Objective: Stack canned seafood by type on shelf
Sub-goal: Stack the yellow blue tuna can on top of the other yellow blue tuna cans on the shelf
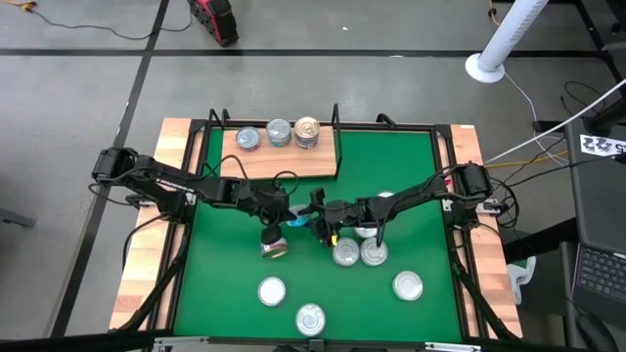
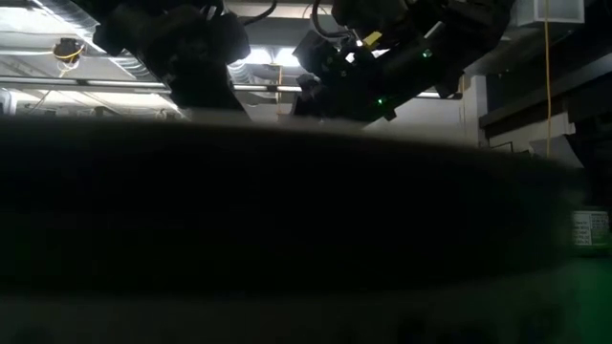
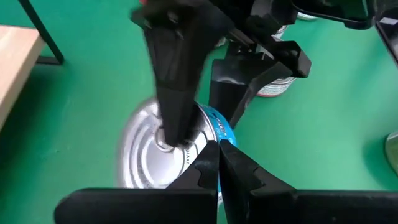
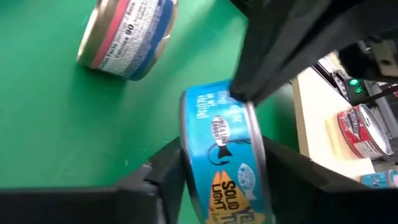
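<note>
A blue-labelled tin (image 4: 224, 155) hangs on edge above the green mat between my two grippers, seen in the high view as the tin (image 1: 297, 221). My right gripper (image 4: 221, 177) is shut on it. My left gripper (image 3: 219, 165) is shut, its tips at the tin's rim. A pink-and-blue labelled tin (image 1: 274, 245) lies on its side on the mat just below them. Several more tins (image 1: 358, 253) stand upright on the mat. The wooden shelf (image 1: 293, 162) carries three tins (image 1: 279, 133) along its far edge. My right gripper pinches the blue tin by its two flat faces: one finger (image 3: 177, 93) on the silver lid's centre (image 3: 149, 149), the other finger (image 3: 245, 87) on the bottom. It comes level from the table's right. The tin is lifted clear, on edge. My left gripper's shut fingertips (image 3: 208, 165) meet the tin's rim (image 3: 219, 127) from the table's left, the blue side wall (image 4: 239, 102) facing them. Whether they pinch the rim or only press against it, I cannot tell.
Single upright tins stand near the mat's near edge (image 1: 271, 290), (image 1: 309, 318), (image 1: 408, 286). Black frame rails (image 1: 450, 171) edge the mat. The low view is almost wholly dark and shows both arms overhead.
</note>
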Available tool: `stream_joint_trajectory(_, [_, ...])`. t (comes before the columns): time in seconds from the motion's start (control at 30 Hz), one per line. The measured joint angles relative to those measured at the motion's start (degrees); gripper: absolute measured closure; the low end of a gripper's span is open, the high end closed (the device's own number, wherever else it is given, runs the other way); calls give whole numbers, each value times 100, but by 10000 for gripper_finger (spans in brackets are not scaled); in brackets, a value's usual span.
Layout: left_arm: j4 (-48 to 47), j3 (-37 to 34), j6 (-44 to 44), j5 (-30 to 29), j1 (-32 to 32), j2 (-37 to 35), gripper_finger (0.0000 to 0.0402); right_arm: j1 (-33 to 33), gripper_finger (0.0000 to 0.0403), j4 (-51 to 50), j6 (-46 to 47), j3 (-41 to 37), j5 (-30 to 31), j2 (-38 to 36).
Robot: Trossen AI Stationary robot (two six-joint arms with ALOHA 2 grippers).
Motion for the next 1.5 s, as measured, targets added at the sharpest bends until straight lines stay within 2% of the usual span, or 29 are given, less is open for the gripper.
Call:
stream_joint_trajectory(0.13, [9,0,142,-72,-4,0,401,7,275,-10,2,-2,0,0])
stream_joint_trajectory(0.27, [5,0,105,-268,7,0,382,-2,275,-10,144,-2,21,0])
stream_joint_trajectory(0.53, [5,0,337,-731,11,0,272,-13,246,-137,1400,-2,24,0])
stream_joint_trajectory(0.67, [3,0,717,-733,9,0,223,-11,255,-164,1978,-2,53,0])
stream_joint_trajectory(0.83, [1,0,960,-735,9,0,186,-11,267,-118,2512,-2,333,0])
stream_joint_trajectory(1.2, [-54,0,1830,-754,9,0,171,-13,253,-45,3255,-2,356,0])
stream_joint_trajectory(1.5, [-295,0,1904,-873,9,0,171,-13,252,382,3337,-2,350,-2])
